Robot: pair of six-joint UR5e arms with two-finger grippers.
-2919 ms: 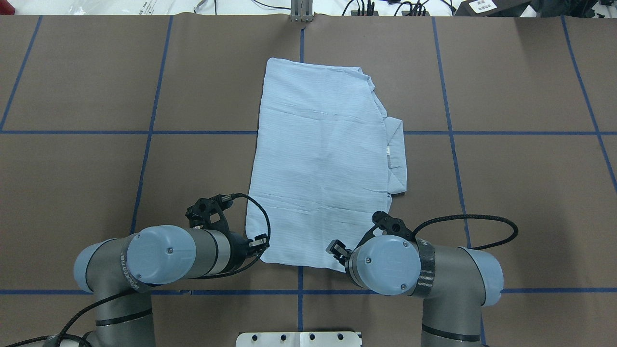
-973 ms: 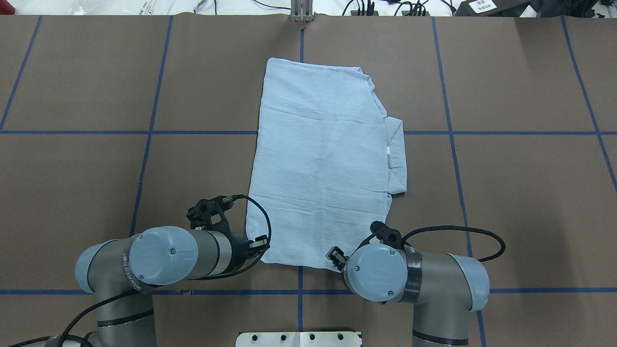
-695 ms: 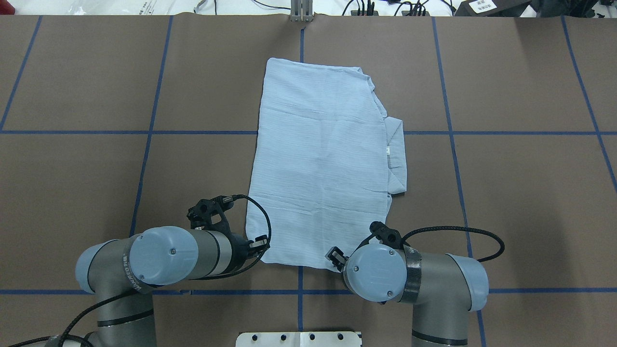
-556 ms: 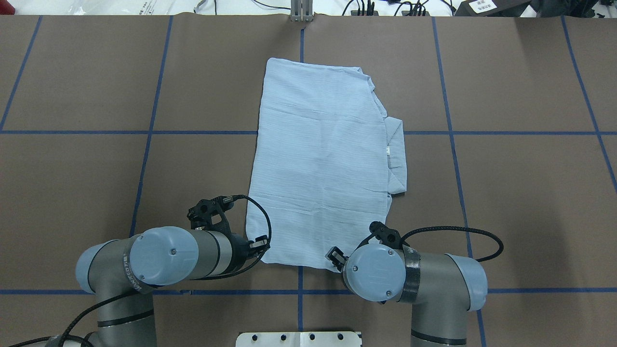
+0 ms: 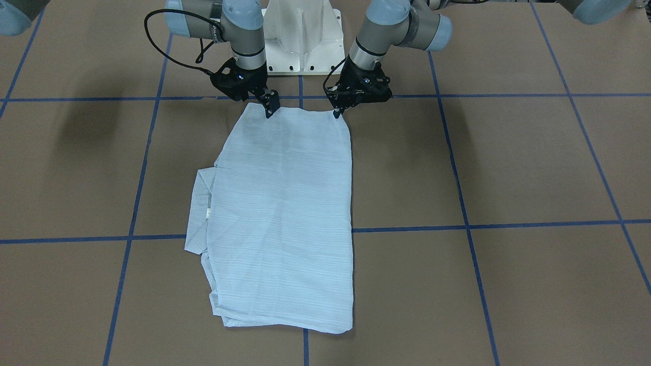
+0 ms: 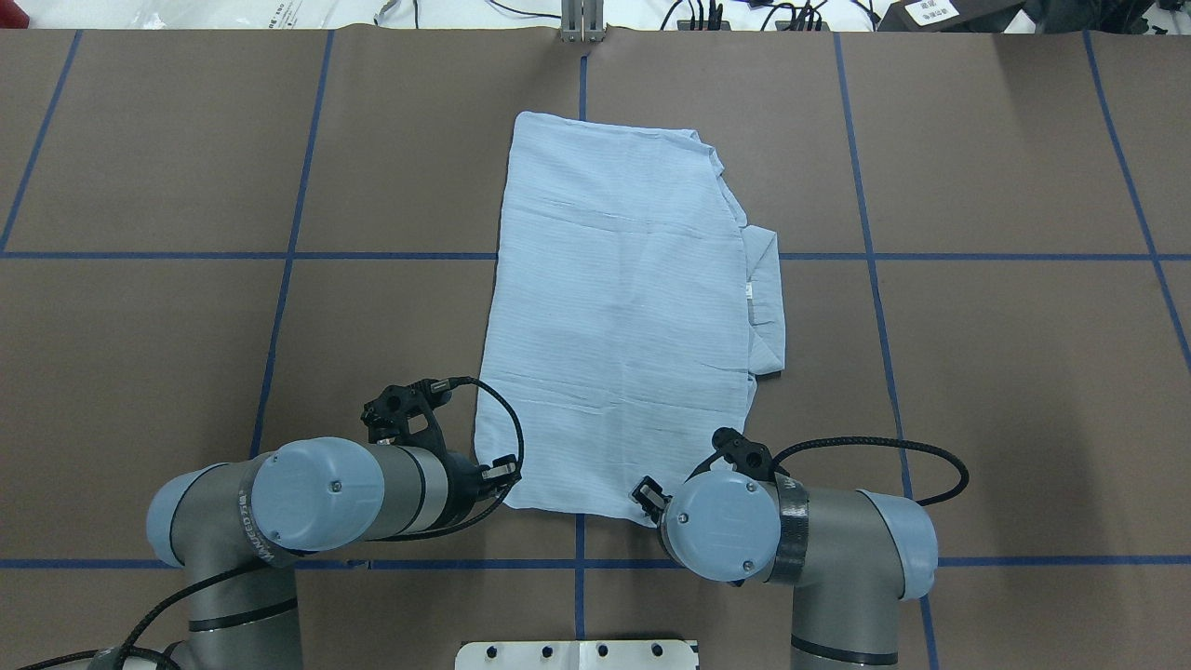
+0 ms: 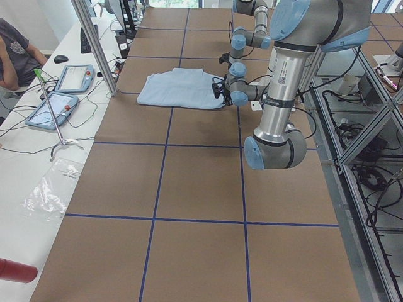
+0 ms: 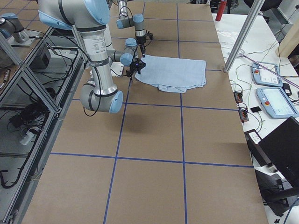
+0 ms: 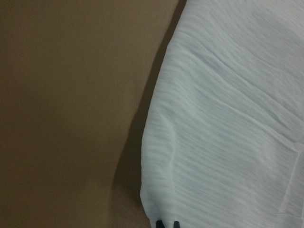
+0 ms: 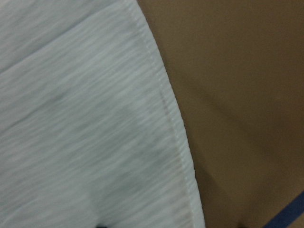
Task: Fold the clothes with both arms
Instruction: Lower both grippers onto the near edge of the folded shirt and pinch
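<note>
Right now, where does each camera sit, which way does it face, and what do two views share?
Front-facing: across the table, facing the robot; left arm on view's right, right arm on its left.
Overhead: behind the robot, looking forward and down on the shirt; both arms.
Exterior left: table's left end, looking along it; left arm near.
Exterior right: opposite end; right arm near.
Left wrist: above shirt's edge; left end effector tips show.
Right wrist: above shirt's hem; hardly any robot.
Shared: both wrist views show shirt edge.
</note>
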